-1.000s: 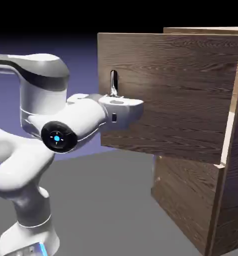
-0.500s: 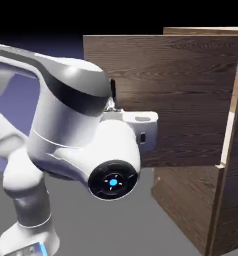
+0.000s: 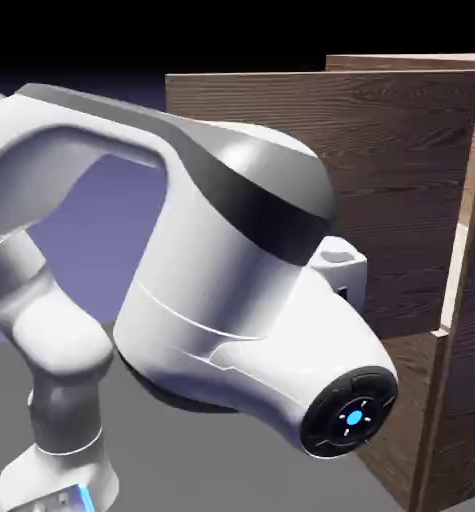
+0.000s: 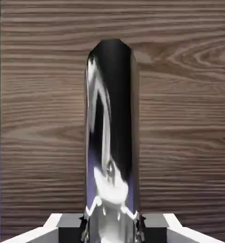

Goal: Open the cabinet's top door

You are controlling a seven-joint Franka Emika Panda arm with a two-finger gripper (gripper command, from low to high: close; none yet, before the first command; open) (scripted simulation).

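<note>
The cabinet [image 3: 461, 400] of dark wood grain stands at the exterior view's right. Its top door [image 3: 401, 170] is swung wide open, its panel facing the camera. My arm's bulky white links cover the door's handle and the gripper in the exterior view. In the hand view the shiny metal handle [image 4: 112, 133] rises large and upright against the wood-grain top door [image 4: 180, 118]. My gripper [image 4: 112, 228] is shut on the handle's lower end, with the grey fingertips [image 4: 71, 231] showing at either side of it.
The shorter lower panel [image 3: 406, 400] stays flush with the cabinet under the open door. My arm's elbow and forearm [image 3: 241, 300] fill the middle of the exterior view, with the base [image 3: 51, 480] at lower left. Grey tabletop [image 3: 181, 460] lies below.
The door's free edge has swung a little further toward the exterior view's left, then held. My arm has folded toward the camera, now covering the handle and hand.
</note>
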